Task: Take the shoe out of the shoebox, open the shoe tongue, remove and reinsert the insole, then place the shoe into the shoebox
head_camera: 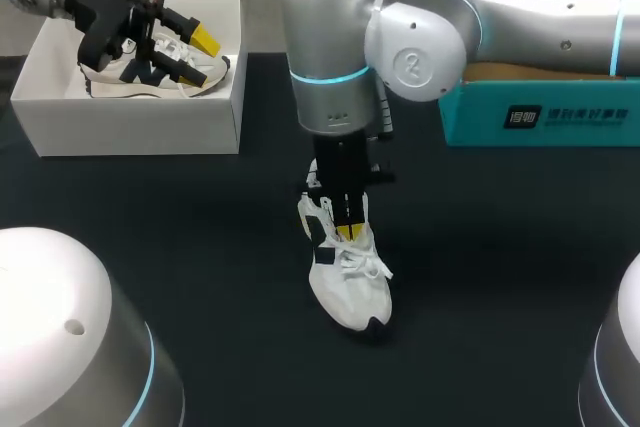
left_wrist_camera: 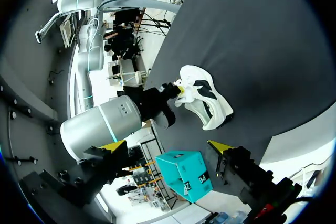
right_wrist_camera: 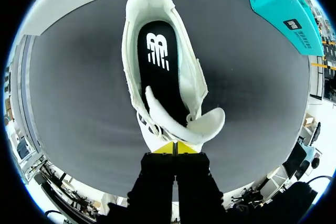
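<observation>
A white shoe (head_camera: 350, 282) with a black insole (right_wrist_camera: 157, 72) stands on the black table's middle, toe toward the front edge. Its tongue (right_wrist_camera: 197, 124) is curled up away from the opening. My right gripper (head_camera: 347, 230) points down over the laces. In the right wrist view, my right gripper (right_wrist_camera: 173, 148) has its yellow tips pressed together at the tongue's edge, with nothing visible between them. My left gripper (head_camera: 198, 55) hangs open above the white shoebox (head_camera: 130, 132) at the back left. From the left wrist, its spread fingers (left_wrist_camera: 165, 148) frame the distant shoe (left_wrist_camera: 202, 98).
A second white shoe (head_camera: 110, 77) lies inside the shoebox under the left gripper. A teal box (head_camera: 540, 112) sits at the back right. The rounded white arm bases (head_camera: 70, 337) fill the front corners. Bare black table surrounds the shoe.
</observation>
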You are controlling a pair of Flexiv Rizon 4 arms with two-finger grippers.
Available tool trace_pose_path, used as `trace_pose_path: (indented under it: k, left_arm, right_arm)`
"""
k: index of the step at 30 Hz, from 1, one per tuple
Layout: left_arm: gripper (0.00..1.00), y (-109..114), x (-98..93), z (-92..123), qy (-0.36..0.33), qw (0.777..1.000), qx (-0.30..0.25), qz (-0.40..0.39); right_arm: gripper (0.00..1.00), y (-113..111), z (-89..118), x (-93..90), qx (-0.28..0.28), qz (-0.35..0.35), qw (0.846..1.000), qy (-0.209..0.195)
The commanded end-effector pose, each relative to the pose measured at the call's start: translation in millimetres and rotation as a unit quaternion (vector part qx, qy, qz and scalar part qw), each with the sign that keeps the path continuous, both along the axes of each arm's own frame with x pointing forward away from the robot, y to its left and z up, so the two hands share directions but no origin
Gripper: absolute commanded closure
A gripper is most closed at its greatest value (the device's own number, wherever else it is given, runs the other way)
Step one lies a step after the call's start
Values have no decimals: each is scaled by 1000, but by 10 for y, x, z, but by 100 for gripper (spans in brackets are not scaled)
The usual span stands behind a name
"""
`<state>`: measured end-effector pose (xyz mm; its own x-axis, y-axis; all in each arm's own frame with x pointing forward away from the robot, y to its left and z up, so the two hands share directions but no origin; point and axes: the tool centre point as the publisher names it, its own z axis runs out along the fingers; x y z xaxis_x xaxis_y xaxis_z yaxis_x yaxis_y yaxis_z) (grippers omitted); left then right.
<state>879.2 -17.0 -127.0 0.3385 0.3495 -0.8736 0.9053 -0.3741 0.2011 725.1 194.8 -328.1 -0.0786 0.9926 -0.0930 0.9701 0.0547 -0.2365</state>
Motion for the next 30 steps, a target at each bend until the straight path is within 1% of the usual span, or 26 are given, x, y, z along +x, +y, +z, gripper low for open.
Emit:
trace_pose_path:
  k: [1, 4, 6, 10, 13, 17, 22, 26, 30]
  left_arm:
    - [0, 3, -4, -1, -1, 1000, 1, 0]
    - [0, 3, -4, -1, -1, 1000, 1, 0]
    - [0, 3, -4, -1, -1, 1000, 1, 0]
    - [0, 3, -4, -1, -1, 1000, 1, 0]
    - [0, 3, -4, -1, -1, 1000, 1, 0]
    - [0, 3, -4, -1, -1, 1000, 1, 0]
    - [0, 3, -4, -1, -1, 1000, 1, 0]
    - [0, 3, -4, -1, -1, 1000, 1, 0]
    - [0, 3, -4, -1, -1, 1000, 1, 0]
  right_arm:
    - [100, 46, -76, 165, -1, 9, 1000, 6]
    - [100, 83, -101, 246, 1, 20, 1000, 9]
    - [100, 119, -68, 253, -3, 24, 1000, 13]
    - [100, 120, 66, 159, -6, 21, 1000, 8]
    - [100, 101, 179, 75, -19, 11, 1000, 2]
    - [100, 12, 265, -37, -33, -10, 999, 2]
    - [100, -118, 276, -158, -40, -31, 999, 3]
    - [100, -205, 260, -193, -41, -37, 998, 5]
    - [100, -326, 222, -200, -43, -50, 998, 0]
